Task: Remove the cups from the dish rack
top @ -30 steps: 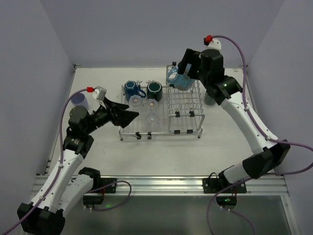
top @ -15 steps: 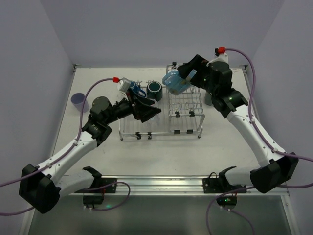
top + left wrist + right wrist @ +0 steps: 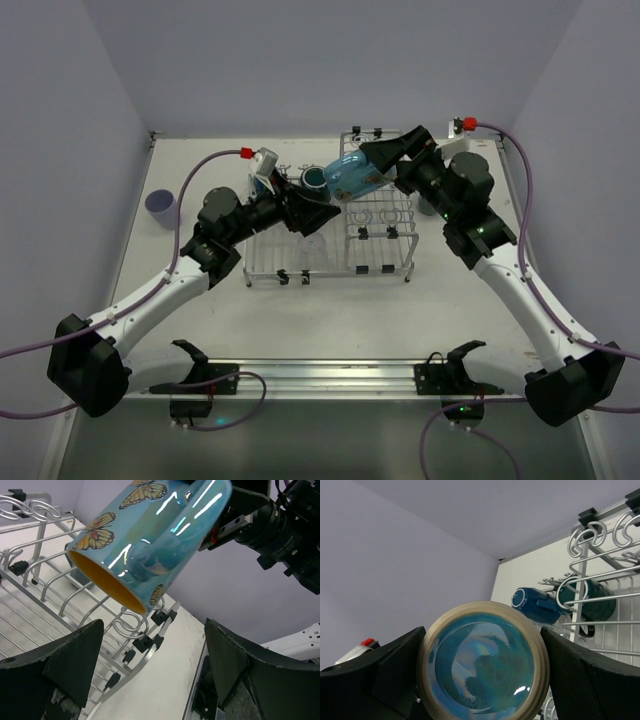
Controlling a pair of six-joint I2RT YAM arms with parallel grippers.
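My right gripper (image 3: 372,168) is shut on a light-blue butterfly mug (image 3: 347,178) and holds it on its side above the dish rack (image 3: 378,262), mouth pointing left. Its base fills the right wrist view (image 3: 482,662). My left gripper (image 3: 318,212) is open and empty, just below and left of the mug's mouth (image 3: 107,582); its fingers (image 3: 67,662) stay apart from it. A blue mug (image 3: 540,605) and a dark green mug (image 3: 315,180) lie in the rack's left section. Small clear glasses (image 3: 362,216) stand in the same section. A lavender tumbler (image 3: 160,205) stands at the far left.
A grey-green mug (image 3: 429,206) stands on the table right of the rack, mostly behind my right arm. The rack's raised tines (image 3: 47,580) lie right under the held mug. The enclosure walls close in left, right and behind.
My right gripper has carried the light-blue mug left and tipped it onto its side. My left arm has swung right from the tumbler's side to over the rack, under the mug's mouth.
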